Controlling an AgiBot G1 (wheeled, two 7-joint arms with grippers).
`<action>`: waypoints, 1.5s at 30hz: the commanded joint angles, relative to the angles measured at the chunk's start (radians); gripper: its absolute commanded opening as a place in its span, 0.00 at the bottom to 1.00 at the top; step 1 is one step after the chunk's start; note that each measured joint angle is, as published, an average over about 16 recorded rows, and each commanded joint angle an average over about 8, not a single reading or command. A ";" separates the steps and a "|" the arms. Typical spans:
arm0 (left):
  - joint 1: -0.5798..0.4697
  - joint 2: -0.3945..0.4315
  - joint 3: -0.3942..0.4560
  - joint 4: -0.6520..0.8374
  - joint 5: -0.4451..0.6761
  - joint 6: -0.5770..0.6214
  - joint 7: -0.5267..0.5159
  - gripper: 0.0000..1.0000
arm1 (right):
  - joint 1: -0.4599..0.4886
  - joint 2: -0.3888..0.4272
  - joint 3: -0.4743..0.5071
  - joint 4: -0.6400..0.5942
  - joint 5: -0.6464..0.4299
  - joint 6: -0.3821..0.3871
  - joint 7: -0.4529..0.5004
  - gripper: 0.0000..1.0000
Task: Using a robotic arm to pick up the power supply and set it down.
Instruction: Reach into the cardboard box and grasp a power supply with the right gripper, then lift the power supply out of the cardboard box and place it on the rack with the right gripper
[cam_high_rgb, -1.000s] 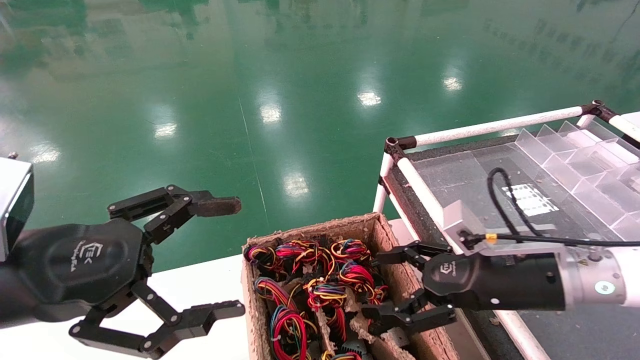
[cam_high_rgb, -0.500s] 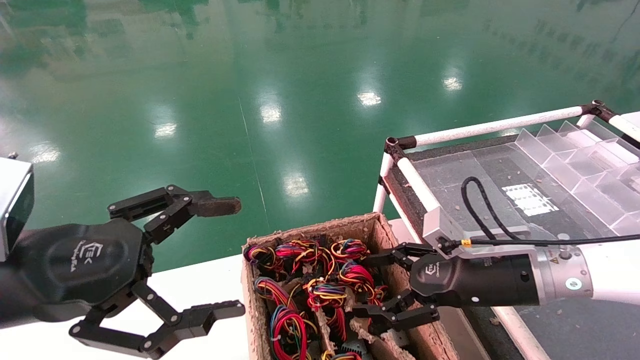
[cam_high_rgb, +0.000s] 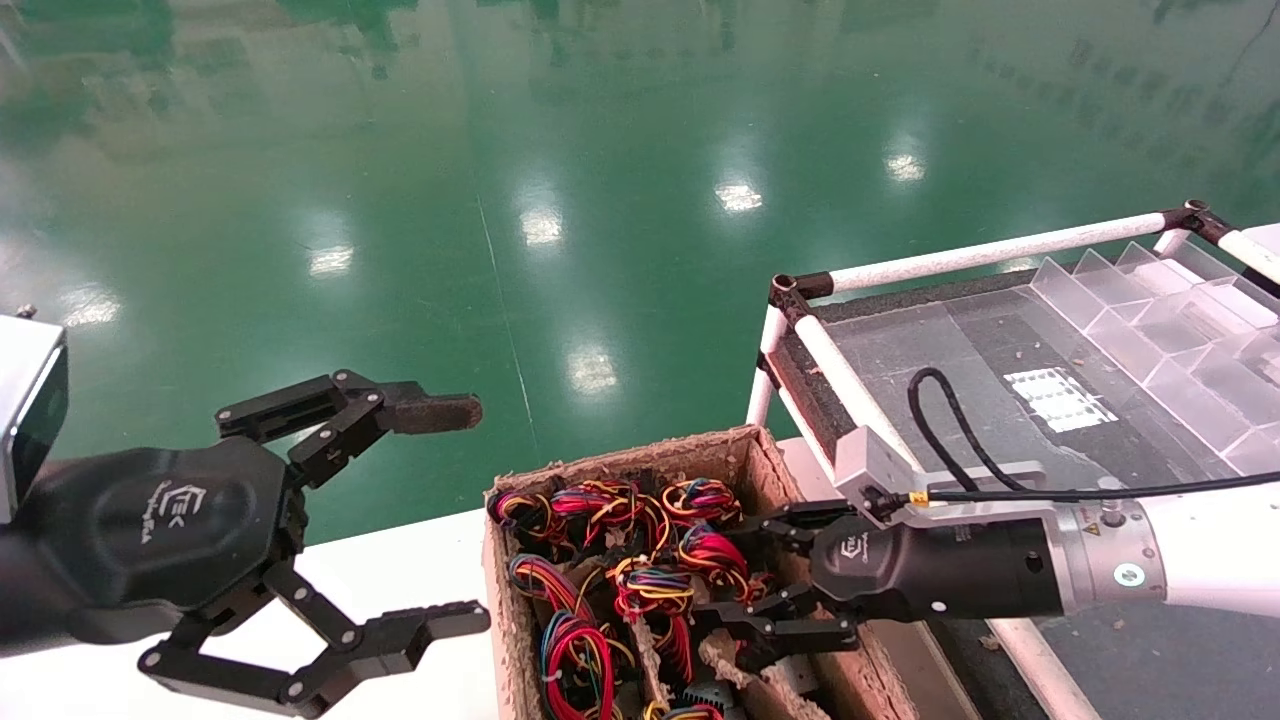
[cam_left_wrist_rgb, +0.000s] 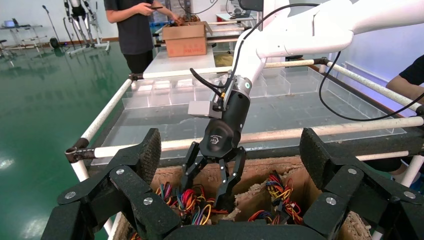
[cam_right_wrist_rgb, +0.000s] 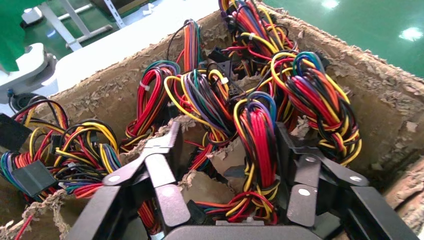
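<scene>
Your right gripper (cam_high_rgb: 765, 580) reaches into the cardboard box (cam_high_rgb: 745, 450), fingers spread on either side of a wire bundle (cam_right_wrist_rgb: 257, 150), nothing clamped. The power supply's metal body is barely visible; mostly its bundled wires show, packed in the box. Your left gripper (cam_high_rgb: 450, 515) hangs open beside the box, over the white table (cam_high_rgb: 400, 570).

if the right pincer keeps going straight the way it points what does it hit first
Probably the red, yellow and black wire bundle between the open right pincer, inside the cardboard box; depth below the wires is unclear.
</scene>
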 joint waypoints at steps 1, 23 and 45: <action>0.000 0.000 0.000 0.000 0.000 0.000 0.000 1.00 | 0.001 -0.003 -0.007 -0.005 0.004 0.000 -0.007 0.00; 0.000 0.000 0.000 0.000 0.000 0.000 0.000 1.00 | 0.010 -0.010 -0.065 -0.061 0.042 0.002 -0.092 0.00; 0.000 0.000 0.000 0.000 0.000 0.000 0.000 1.00 | 0.082 0.131 -0.038 0.115 0.205 0.002 -0.145 0.00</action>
